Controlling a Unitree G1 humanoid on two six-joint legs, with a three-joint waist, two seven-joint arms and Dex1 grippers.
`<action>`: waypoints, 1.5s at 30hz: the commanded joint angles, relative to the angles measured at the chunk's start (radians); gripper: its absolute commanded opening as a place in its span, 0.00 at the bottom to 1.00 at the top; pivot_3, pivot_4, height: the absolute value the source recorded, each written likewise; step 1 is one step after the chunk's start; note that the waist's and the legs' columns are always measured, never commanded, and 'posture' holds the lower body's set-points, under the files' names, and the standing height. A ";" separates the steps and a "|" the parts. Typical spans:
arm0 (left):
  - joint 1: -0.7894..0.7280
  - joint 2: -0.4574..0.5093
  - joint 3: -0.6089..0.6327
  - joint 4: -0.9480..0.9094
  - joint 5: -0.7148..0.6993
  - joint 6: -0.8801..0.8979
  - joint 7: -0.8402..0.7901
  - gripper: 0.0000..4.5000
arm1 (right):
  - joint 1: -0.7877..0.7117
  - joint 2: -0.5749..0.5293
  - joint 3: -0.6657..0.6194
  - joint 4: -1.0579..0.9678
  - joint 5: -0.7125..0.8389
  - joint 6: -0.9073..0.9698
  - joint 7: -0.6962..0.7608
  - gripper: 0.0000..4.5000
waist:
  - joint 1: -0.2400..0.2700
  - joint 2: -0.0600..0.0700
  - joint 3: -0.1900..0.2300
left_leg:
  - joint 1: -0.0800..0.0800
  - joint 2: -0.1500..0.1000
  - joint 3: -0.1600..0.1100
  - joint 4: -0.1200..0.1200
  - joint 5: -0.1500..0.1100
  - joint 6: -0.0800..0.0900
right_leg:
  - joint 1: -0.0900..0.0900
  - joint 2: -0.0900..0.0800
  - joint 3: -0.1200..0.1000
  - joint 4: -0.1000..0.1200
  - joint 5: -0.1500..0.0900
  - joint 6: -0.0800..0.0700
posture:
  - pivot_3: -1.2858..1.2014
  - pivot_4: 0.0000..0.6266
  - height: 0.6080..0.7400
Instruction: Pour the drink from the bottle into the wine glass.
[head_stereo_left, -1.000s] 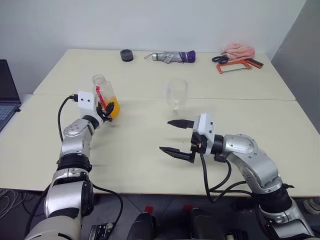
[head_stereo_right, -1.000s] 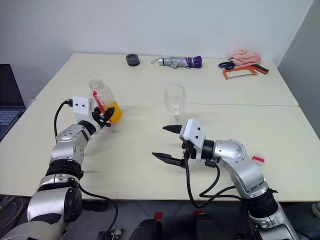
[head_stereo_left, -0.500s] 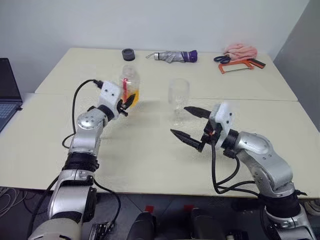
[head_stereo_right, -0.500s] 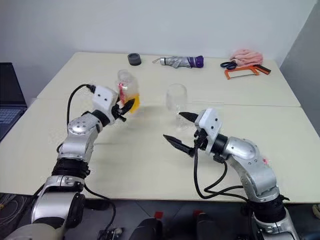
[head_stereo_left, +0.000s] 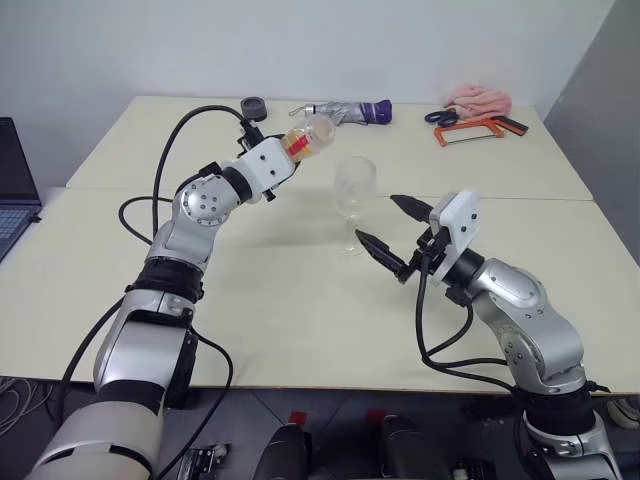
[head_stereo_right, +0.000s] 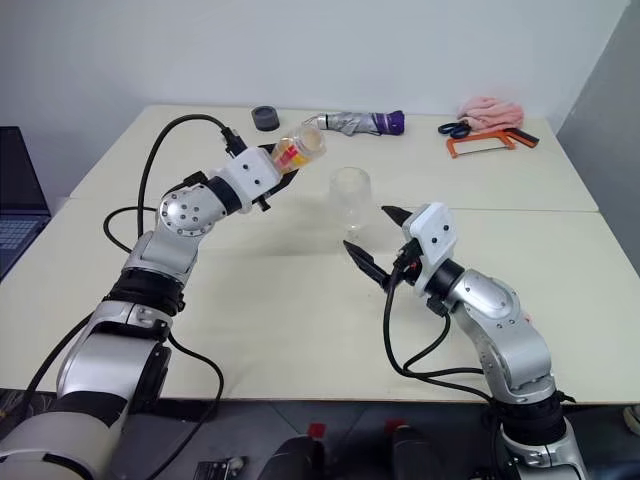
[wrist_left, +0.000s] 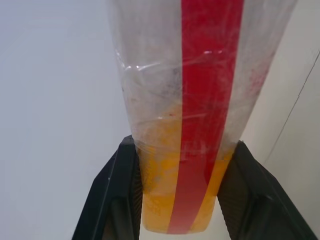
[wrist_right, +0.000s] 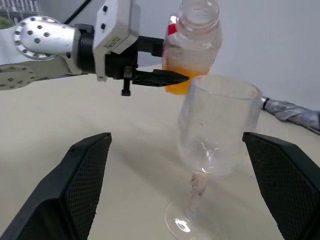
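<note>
The bottle (head_stereo_left: 307, 137), clear with a red strip and no cap on its mouth, hangs tilted in the air with my left gripper (head_stereo_left: 283, 152) shut on its lower part. Its mouth points toward the wine glass (head_stereo_left: 354, 188) and sits just above and left of the rim. The orange drink (wrist_left: 160, 190) lies at the bottle's base between the black fingers (wrist_left: 115, 195). The glass stands upright on the table (head_stereo_left: 290, 310), and no liquid shows in it. My right gripper (head_stereo_left: 375, 218) is open close beside the stem, not touching it.
Along the far edge lie a black tape roll (head_stereo_left: 254, 107), a folded umbrella (head_stereo_left: 350, 111), scissors (head_stereo_left: 440, 116), an orange hacksaw (head_stereo_left: 478, 128) and a pink cloth (head_stereo_left: 478, 98). A laptop (head_stereo_left: 15, 190) sits at the far left. A seam runs between the two tables.
My left arm has carried the bottle up and to the right, rolling it from upright to tilted at the glass rim. My right gripper, still open, has moved in toward the glass stem.
</note>
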 joint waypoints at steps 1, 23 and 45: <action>-0.084 0.025 -0.025 0.041 0.065 -0.099 0.074 0.37 | 0.015 0.004 -0.037 -0.019 -0.018 -0.061 -0.023 1.00 | 0.000 0.000 0.000 | 0.000 0.000 0.000 0.000 0.000 0.000 | 0.000 0.000 0.000 0.000 0.000 0.000 | 0.52 0.24 1.00; -0.266 0.063 -0.180 0.284 0.324 -0.277 0.333 0.37 | 0.072 -0.275 -0.279 -0.186 0.329 0.134 0.113 1.00 | 0.000 -0.001 0.001 | -0.001 -0.001 0.003 0.000 -0.001 0.001 | 0.000 0.000 0.000 0.000 0.000 0.000 | 0.52 0.24 1.00; -0.330 0.089 -0.259 0.304 0.447 -0.283 0.476 0.37 | -0.012 -0.355 -0.251 -0.054 0.314 0.089 0.246 1.00 | 0.000 -0.001 0.001 | -0.002 -0.001 0.004 0.001 -0.001 0.001 | -0.001 0.000 0.000 0.000 0.000 0.000 | 0.52 0.24 1.00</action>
